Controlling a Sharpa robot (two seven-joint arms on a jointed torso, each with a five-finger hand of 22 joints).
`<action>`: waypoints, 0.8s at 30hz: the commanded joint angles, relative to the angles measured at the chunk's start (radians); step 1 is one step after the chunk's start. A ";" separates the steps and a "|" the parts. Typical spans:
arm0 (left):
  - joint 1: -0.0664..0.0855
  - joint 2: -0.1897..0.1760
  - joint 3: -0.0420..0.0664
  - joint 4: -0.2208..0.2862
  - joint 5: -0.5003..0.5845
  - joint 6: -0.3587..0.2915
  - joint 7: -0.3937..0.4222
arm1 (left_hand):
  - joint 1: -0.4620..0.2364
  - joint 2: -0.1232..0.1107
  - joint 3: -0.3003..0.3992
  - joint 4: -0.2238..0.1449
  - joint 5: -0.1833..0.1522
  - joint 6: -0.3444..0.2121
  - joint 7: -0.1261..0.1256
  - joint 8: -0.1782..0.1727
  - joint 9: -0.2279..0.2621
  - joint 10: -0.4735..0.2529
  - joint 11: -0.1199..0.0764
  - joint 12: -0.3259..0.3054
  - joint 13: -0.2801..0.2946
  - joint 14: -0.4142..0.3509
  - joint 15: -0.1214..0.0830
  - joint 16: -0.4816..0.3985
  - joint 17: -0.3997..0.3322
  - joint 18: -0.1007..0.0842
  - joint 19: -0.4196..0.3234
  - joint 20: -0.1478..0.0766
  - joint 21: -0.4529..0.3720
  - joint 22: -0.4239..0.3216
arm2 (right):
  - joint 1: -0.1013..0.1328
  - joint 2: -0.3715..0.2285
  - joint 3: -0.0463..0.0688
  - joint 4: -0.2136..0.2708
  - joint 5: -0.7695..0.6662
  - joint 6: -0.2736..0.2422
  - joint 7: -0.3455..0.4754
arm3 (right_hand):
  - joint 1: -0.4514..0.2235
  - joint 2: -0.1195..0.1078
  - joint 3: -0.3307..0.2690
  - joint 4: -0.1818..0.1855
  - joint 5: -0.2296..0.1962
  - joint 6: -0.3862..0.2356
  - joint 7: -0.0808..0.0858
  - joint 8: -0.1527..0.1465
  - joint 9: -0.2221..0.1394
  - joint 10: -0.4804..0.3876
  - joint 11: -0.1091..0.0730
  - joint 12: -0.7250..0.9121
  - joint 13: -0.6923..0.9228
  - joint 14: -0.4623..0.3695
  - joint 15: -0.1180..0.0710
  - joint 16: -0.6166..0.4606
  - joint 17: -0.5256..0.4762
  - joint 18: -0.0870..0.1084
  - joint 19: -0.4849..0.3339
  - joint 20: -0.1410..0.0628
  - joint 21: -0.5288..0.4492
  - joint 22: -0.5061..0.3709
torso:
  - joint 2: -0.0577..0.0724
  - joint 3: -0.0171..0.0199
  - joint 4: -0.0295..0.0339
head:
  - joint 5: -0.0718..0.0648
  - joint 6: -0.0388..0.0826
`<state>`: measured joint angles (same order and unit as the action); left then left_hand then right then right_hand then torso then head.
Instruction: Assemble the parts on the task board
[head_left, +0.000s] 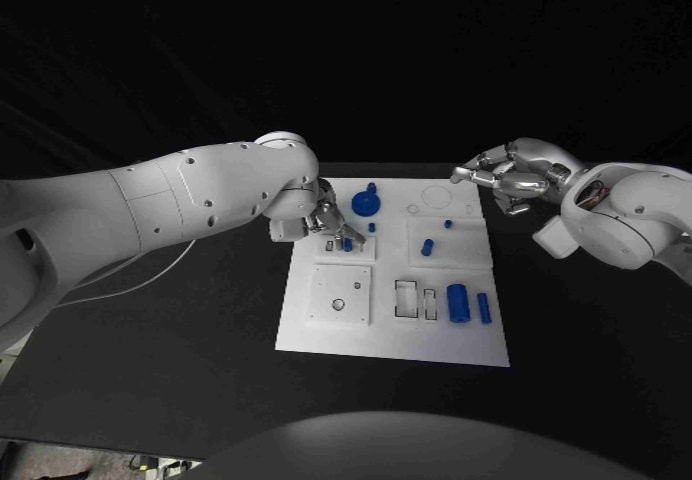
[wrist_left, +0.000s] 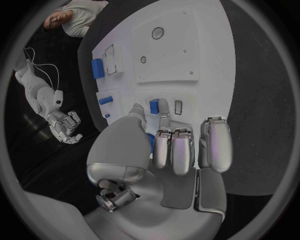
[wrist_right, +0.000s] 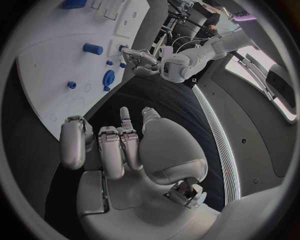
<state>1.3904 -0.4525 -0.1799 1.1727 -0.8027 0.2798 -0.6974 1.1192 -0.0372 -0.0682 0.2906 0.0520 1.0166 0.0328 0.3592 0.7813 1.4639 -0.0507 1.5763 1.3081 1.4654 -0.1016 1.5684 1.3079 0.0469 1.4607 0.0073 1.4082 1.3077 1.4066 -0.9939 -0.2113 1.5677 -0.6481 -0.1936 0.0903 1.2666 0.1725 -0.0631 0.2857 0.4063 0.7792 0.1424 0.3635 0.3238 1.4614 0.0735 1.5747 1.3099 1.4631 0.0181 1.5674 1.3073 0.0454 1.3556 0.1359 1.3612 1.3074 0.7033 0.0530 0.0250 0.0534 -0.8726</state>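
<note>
The task board (head_left: 389, 340) is lying in the middle of the table (head_left: 173, 350). The left hand (head_left: 320, 226) is reaching over the board's far left part, its fingertips above a small part (head_left: 348, 243) standing there. A round knobbed part (head_left: 368, 203) is standing just behind that hand. A cylinder part (head_left: 457, 302) is lying on the board's near right area, with a slimmer part (head_left: 483, 307) lying just to its right. The right hand (head_left: 505, 180) is hovering beyond the board's far right corner.
</note>
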 joint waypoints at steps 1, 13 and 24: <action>0.000 0.003 0.001 0.002 -0.004 0.011 -0.019 | -0.027 -0.008 -0.020 0.000 -0.004 -0.012 0.000 -0.006 0.003 0.107 0.008 -0.005 0.263 0.105 0.006 0.002 0.263 0.004 0.001 0.008 -0.006 0.085 | -0.001 0.001 0.000 0.000 -0.002 0.017 0.005 | -0.006 0.008 -0.002 0.006 -0.007 0.008 0.001 0.001 0.001 0.109 0.003 -0.004 0.261 0.108 0.007 0.003 0.263 0.020 -0.009 0.000 -0.005 0.177 | 0.000 0.0003 -0.0002 | 0.001 0.000; -0.001 -0.006 0.001 0.010 -0.005 -0.008 -0.010 | -0.082 -0.035 -0.074 0.002 -0.004 -0.022 0.002 -0.005 0.012 0.107 0.010 -0.005 0.263 0.105 0.007 0.002 0.263 0.005 0.000 0.010 -0.008 0.086 | -0.001 0.000 0.000 0.000 -0.002 0.016 0.006 | -0.006 0.008 -0.002 0.006 -0.007 0.008 0.001 0.001 0.001 0.109 0.003 -0.004 0.261 0.108 0.007 0.003 0.263 0.020 -0.009 0.000 -0.005 0.177 | 0.001 -0.0002 -0.0008 | 0.002 0.000; 0.019 -0.131 0.046 0.177 -0.005 -0.049 -0.033 | -0.050 -0.009 -0.070 -0.003 -0.002 0.000 -0.006 0.015 0.025 0.107 0.004 -0.005 0.263 0.105 0.003 0.002 0.263 0.003 0.007 0.007 -0.001 0.094 | -0.001 -0.007 0.000 0.000 0.002 0.009 0.010 | -0.014 0.008 -0.007 0.007 -0.011 0.008 0.002 0.000 0.001 0.109 0.004 -0.004 0.261 0.108 0.008 0.003 0.263 0.020 -0.009 0.001 -0.005 0.176 | -0.001 0.0015 -0.0001 | 0.001 0.000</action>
<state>1.4056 -0.5778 -0.1357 1.3335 -0.8060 0.2534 -0.6986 1.0707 -0.0525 -0.1402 0.2917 0.0520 1.0092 0.0280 0.3716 0.8055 1.4669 -0.0467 1.5763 1.3079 1.4654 -0.1017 1.5684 1.3076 0.0469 1.4631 0.0124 1.4020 1.3076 1.4060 -1.0000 -0.2113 1.5671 -0.6465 -0.1931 0.0909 1.2564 0.1795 -0.0659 0.2886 0.4008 0.7792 0.1424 0.3635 0.3235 1.4596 0.0753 1.5743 1.3114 1.4665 0.0215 1.5674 1.3080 0.0454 1.3556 0.1360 1.3612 1.3078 0.7029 0.0537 0.0235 0.0573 -0.8726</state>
